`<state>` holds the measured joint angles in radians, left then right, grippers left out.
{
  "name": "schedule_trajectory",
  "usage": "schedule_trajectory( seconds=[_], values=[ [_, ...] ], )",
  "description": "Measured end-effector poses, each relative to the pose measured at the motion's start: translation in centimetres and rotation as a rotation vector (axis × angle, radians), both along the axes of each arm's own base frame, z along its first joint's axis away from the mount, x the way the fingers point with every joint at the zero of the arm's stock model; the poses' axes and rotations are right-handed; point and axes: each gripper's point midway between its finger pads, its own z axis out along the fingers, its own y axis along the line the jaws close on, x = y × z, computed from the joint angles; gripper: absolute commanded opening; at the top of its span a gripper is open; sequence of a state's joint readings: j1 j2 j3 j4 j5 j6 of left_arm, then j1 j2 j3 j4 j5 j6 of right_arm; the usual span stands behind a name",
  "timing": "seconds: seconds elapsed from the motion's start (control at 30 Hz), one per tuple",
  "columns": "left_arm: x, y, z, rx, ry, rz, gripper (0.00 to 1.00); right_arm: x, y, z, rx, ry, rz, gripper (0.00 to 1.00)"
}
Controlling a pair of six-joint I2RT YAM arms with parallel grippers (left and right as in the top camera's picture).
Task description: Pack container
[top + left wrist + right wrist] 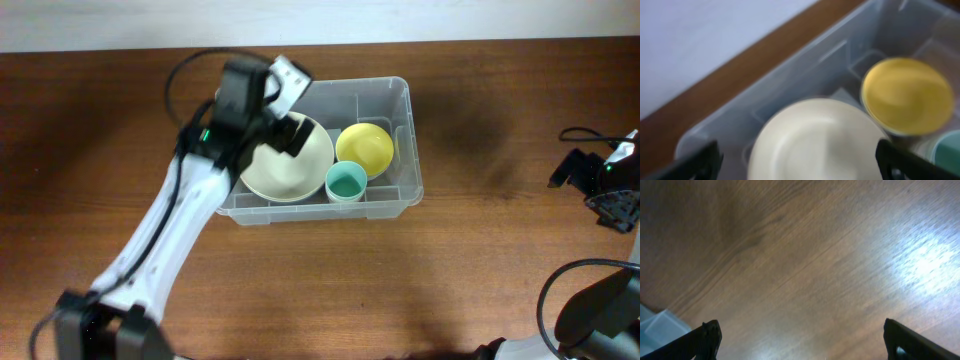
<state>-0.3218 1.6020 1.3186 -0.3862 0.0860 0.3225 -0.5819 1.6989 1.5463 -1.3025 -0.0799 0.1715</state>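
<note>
Left tool [283, 128] open, empty, over cream bowl [300, 172] inside container [405, 150], near far edge of surface [470, 280]. Right tool [802, 339] open, empty, at right edge.

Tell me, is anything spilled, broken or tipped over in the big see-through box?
Nothing stands out. The cream bowl, yellow bowl and teal cup all sit open side up inside the container, side by side. No spill or crack shows on them or on the table.

Cream bowl [308, 172], yellow bowl [365, 147], teal cup [346, 183], seemingly touching; wooden table [500, 260].
</note>
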Motion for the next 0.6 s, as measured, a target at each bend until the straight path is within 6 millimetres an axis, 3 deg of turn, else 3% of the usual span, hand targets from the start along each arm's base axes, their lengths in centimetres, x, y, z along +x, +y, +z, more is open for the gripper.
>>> schedule_trajectory(
  seconds=[0.23, 0.37, 0.6],
  values=[
    [-3.7, 4.6, -3.4, -0.037, -0.134, 0.071, 1.00, 0.0, 0.0, 0.0, 0.000, 0.000, 0.000, 0.99],
    [-6.3, 6.4, -2.0, -0.073, -0.288, 0.098, 1.00, 0.0, 0.0, 0.0, 0.000, 0.000, -0.001, 0.99],
    [-12.1, 7.8, 0.4, -0.135, -0.521, 0.100, 1.00, 0.0, 0.0, 0.0, 0.000, 0.000, 0.000, 0.99]
  ],
)
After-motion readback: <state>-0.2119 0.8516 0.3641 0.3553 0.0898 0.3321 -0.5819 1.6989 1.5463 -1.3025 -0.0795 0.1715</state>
